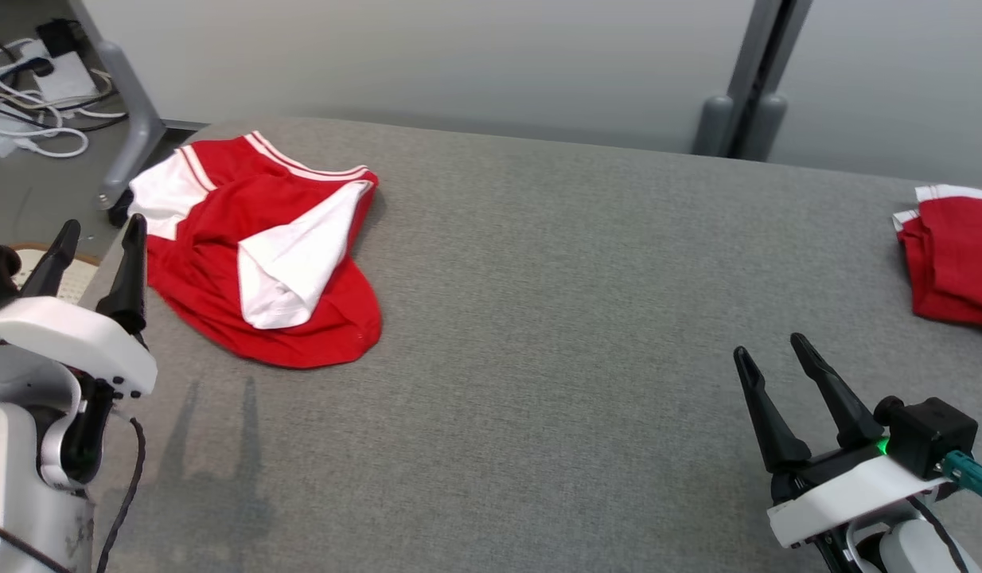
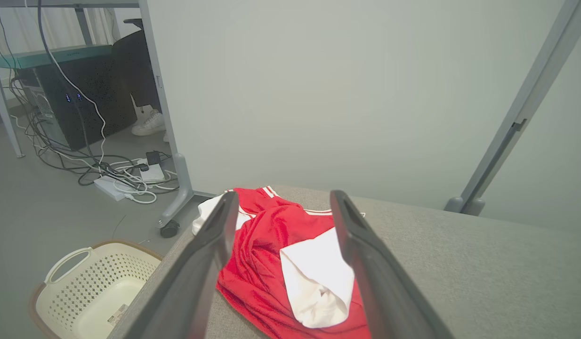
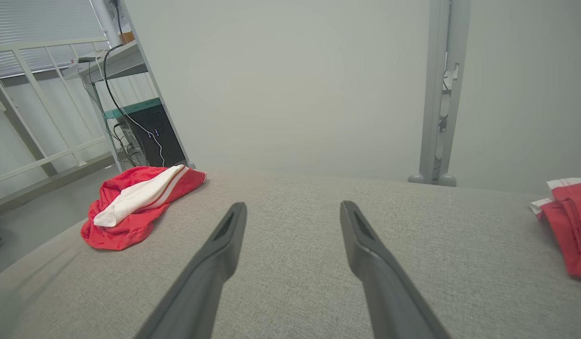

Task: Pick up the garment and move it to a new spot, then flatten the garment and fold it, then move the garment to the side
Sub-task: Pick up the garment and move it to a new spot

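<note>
Currently, as far as I can judge, no step of the task is complete. The garment (image 1: 260, 263), red with white panels, lies crumpled at the far left corner of the grey table (image 1: 555, 334), a white flap turned over its red middle. The left gripper (image 1: 103, 224) hangs just beside the heap at the table's left edge, fingers spread wide, empty and clear of the cloth; the left wrist view looks along those fingers onto the garment. The right gripper (image 1: 768, 344) hovers over bare table at the near right, equally wide and empty, well apart from the garment. A second red piece (image 1: 952, 270) rests at the table's right edge, and a basket (image 2: 83, 282) stands on the floor below the left corner. Remaining: pick-up, relocation, flattening, folding, and the final move aside.
</note>
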You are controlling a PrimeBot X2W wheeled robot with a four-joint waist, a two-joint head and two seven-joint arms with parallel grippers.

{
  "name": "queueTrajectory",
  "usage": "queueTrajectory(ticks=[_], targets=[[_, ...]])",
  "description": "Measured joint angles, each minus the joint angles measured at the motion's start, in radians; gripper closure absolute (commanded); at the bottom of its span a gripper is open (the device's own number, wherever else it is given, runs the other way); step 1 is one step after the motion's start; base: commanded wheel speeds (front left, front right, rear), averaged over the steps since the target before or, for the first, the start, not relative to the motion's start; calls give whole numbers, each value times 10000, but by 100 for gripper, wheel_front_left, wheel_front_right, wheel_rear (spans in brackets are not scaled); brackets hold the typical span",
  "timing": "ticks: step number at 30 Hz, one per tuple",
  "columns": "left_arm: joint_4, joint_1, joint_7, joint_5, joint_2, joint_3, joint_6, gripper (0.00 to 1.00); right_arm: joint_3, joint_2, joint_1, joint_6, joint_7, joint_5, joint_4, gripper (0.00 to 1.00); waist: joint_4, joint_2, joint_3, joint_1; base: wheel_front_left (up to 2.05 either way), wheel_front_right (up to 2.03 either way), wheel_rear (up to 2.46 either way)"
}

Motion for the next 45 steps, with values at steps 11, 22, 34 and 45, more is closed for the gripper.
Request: queueTrajectory(ticks=[11, 22, 34, 45], targets=[[2685, -1896, 1996, -775, 963, -173, -307, 0, 286, -174, -695, 0, 0, 102, -33, 0, -1681, 0, 799, 0, 0, 0, 0], [4261, -3269, 3845, -1241, 1985, -366, -399, 0, 422, -242, -1345, 2, 0, 234, -171, 0, -3193, 0, 1843, 0, 0, 0, 0], [5112, -4063, 4679, -1367, 2633, -439, -347, 0, 474, -180, -1878, 2, 0, 303, -318, 0, -4316, -1, 2895, 0, 0, 0, 0], [6002, -4173, 4312, -1047, 3001, -571, 48, 100, 451, -130, -1937, 0, 0, 318, -309, 0, -4608, -1, 3037, 0, 0, 0, 0]])
